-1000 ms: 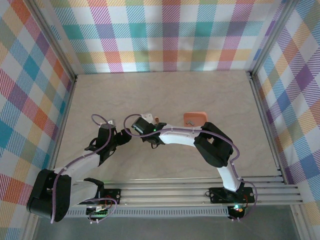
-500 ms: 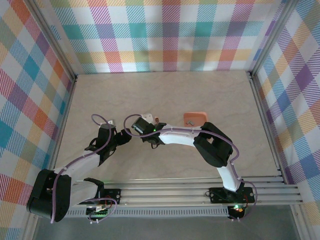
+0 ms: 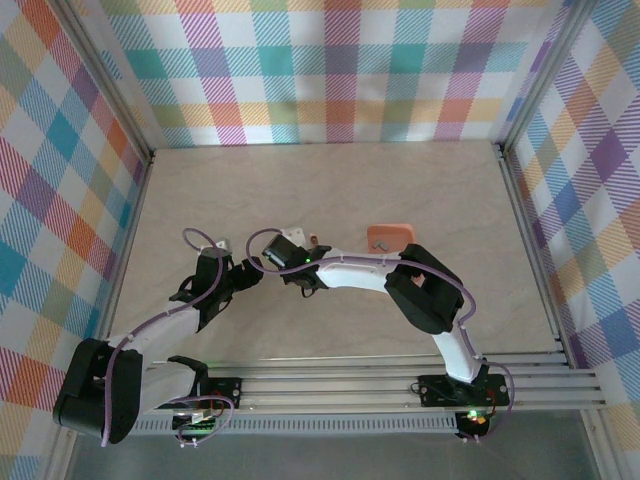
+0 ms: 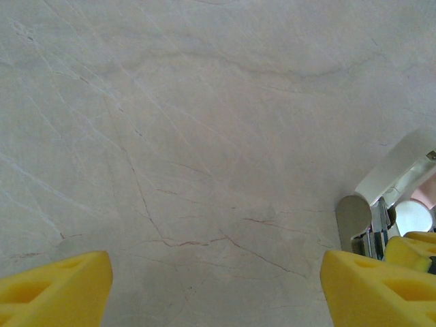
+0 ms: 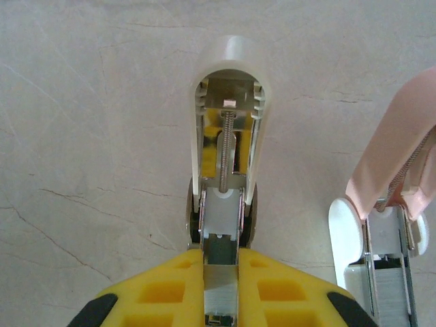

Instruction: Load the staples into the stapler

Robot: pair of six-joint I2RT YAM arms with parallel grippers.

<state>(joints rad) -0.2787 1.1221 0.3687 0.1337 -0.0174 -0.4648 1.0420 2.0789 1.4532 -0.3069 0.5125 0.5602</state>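
The stapler (image 5: 228, 102) lies on the table with its white lid swung open away from me, so the spring and metal channel show. My right gripper (image 5: 221, 293) is shut on a grey strip of staples (image 5: 221, 289). The strip sits in line with the near end of the stapler's channel. From above, the right gripper (image 3: 298, 247) is at the middle of the table beside the white stapler (image 3: 291, 234). My left gripper (image 4: 216, 272) hangs open over bare table, just left of the stapler (image 4: 392, 178). In the top view the left gripper (image 3: 243, 272) holds nothing.
A second mini stapler (image 5: 398, 143) with a pink lid lies open just right of the first, with staples showing in its channel. An orange tray (image 3: 388, 236) sits right of both grippers. Checked walls enclose the table on three sides.
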